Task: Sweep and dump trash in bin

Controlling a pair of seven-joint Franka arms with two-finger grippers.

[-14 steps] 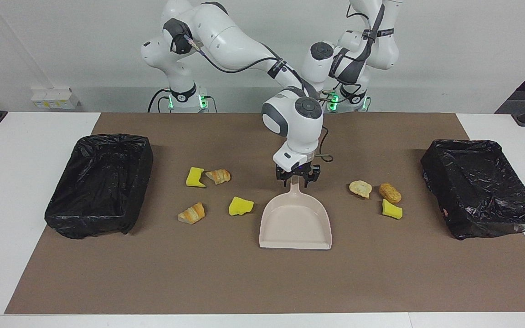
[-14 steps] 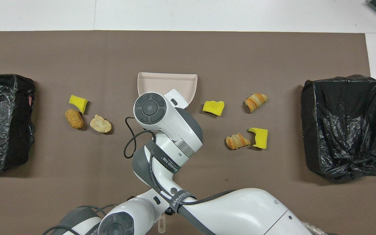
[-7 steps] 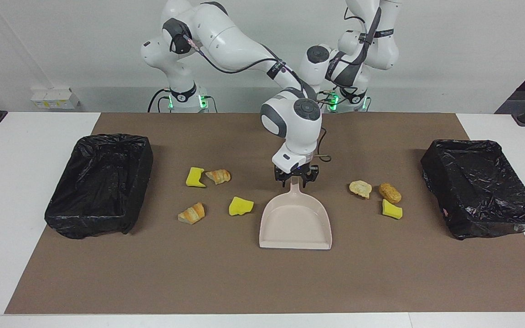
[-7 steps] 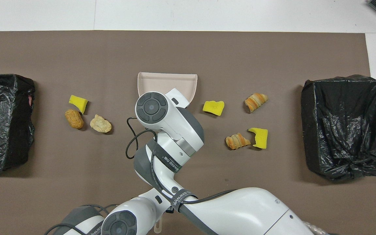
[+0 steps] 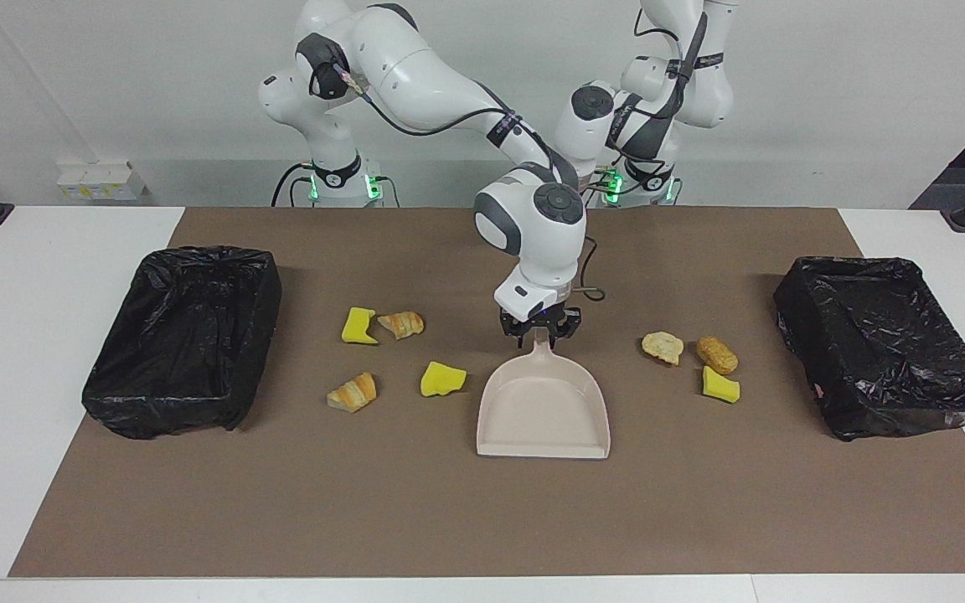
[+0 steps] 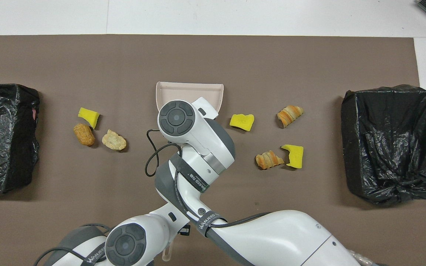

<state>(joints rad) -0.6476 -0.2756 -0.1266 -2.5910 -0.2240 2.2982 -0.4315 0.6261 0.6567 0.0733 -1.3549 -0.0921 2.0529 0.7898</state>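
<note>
Two black-lined bins flanking trash

Black strap on right arm's forearm, white lettering: "WANJEED 718", last figures unsure. Second strap at its elbow: "WANJEED". Left arm's strap: "WANJEE", cut off.

The right gripper now sits closer around the dustpan's handle, its wrist leaning more toward the right arm's end of the table.
</note>
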